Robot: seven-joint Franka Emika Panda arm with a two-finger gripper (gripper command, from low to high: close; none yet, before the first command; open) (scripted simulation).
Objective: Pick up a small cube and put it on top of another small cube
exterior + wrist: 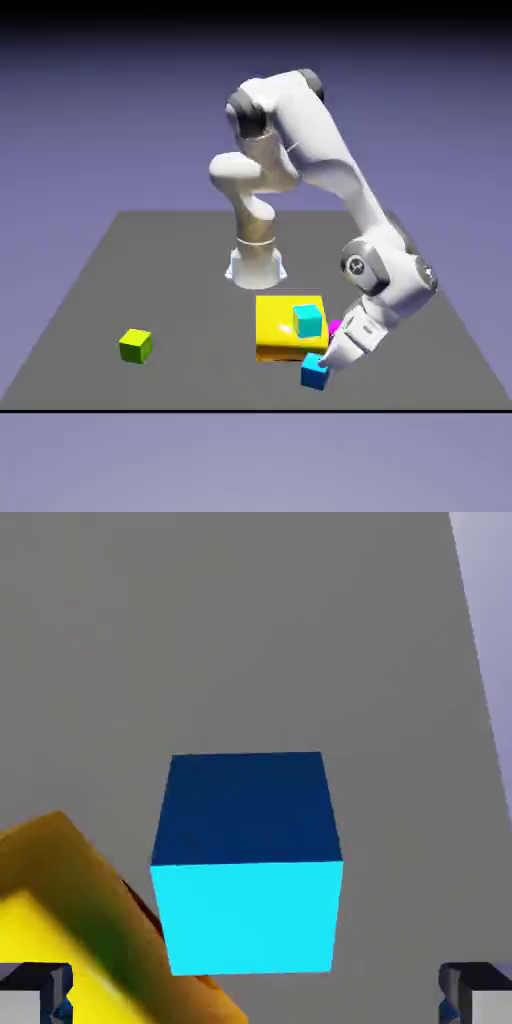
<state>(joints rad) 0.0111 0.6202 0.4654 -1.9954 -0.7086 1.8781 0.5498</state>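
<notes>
Claw (pixel 256 997) released, jaws spread wide, tilted low over the grey table (pixel 150 260). Small bright blue cube (pixel 247 864) sits on the table just ahead, centred between the fingertips (pixel 35 990), not gripped. Flat yellow block (pixel 282 318) beside it; teal cube (pixel 308 321) on top. Green cube (pixel 136 345) well off.
</notes>
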